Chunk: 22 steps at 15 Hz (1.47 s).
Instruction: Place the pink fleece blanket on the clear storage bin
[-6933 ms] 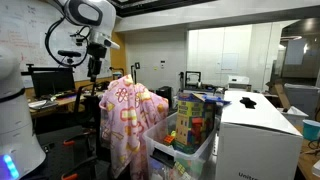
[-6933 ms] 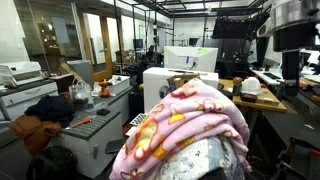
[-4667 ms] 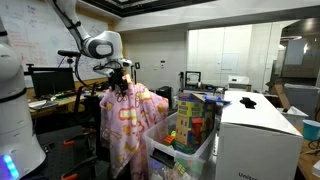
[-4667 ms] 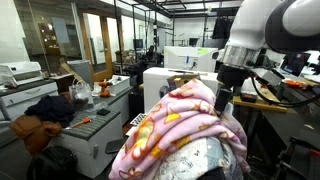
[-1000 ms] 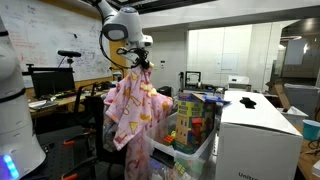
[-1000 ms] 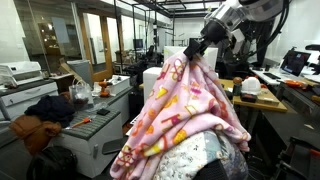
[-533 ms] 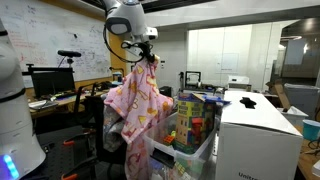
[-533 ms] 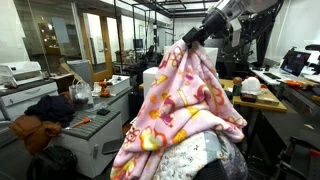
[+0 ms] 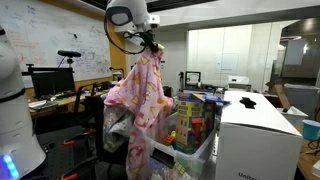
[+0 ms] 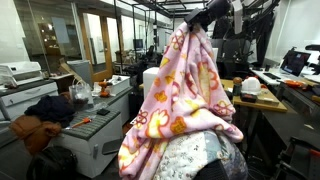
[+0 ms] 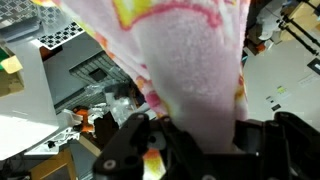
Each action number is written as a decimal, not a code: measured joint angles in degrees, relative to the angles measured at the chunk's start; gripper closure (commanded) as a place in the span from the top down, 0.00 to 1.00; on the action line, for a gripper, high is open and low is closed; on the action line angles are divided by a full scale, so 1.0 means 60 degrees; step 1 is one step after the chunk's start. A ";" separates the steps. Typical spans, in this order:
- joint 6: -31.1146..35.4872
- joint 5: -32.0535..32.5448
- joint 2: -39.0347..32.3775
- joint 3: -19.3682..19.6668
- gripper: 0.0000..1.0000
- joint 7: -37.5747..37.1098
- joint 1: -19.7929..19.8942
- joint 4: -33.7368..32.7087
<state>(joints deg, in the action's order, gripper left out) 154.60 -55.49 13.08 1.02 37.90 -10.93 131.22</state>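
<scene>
Wrist view: the end effector (image 11: 200, 140) is clamped on a bunched fold of the large soft pink fleece blanket (image 11: 190, 70), which is printed with yellow, cream and orange cartoon shapes. The fleece fills the middle of the picture and runs in between the dark fingers. A cluttered work surface shows at the left, but the bin cannot be picked out here.

In an exterior view, the end effector (image 9: 150, 46) holds the pink fleece blanket (image 9: 143, 95) high by one pinched point, and the cloth hangs in a long drape. Its lower part hangs just beside the clear storage bin (image 9: 200, 158), a translucent whitish plastic tub with a rim; whether cloth and rim touch cannot be told. The bin holds colourful toys and boxes (image 9: 190, 118), piled well above its rim. A larger opaque white box (image 9: 258, 130) stands on its far side from the blanket.

By my reading, the step in hand is the carry: the blanket is up but not yet over the bin. The next move calls for travel sideways until the drape hangs above the piled toys, then a descent and release. The tall contents could catch the cloth.

In an exterior view from another place, the end effector (image 10: 203, 17) sits at the top edge, and the pink fleece blanket (image 10: 185, 90) spreads downward like a tent. Its hem meets a grey-white patterned blanket (image 10: 195, 158) underneath. The bin is hidden here.
</scene>
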 measured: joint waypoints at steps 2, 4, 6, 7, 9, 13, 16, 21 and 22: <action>0.0002 0.0192 0.0363 -0.0051 0.00 -0.0620 0.0001 -0.0004; 0.0004 0.0423 0.0707 -0.0078 0.00 -0.1216 0.0018 -0.0006; 0.0008 0.0708 0.1012 -0.0100 0.00 -0.1802 0.0051 -0.0007; 0.0012 0.0878 0.1151 -0.0109 0.00 -0.2106 0.0071 -0.0008; 0.0022 0.1240 0.1399 -0.0137 0.00 -0.2697 0.0122 -0.0008; 0.0065 0.2547 0.1618 -0.0310 0.00 -0.4174 0.0470 -0.0003; 0.0180 0.3394 0.1198 0.0035 0.00 -0.4467 0.0883 -0.0025; 0.0829 0.4948 -0.0153 0.0775 0.00 -0.5109 0.1763 -0.0450; 0.0951 0.5213 -0.0384 0.0823 0.00 -0.5327 0.1909 -0.0573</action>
<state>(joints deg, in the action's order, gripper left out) 160.30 -24.21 10.78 5.96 5.94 0.53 127.78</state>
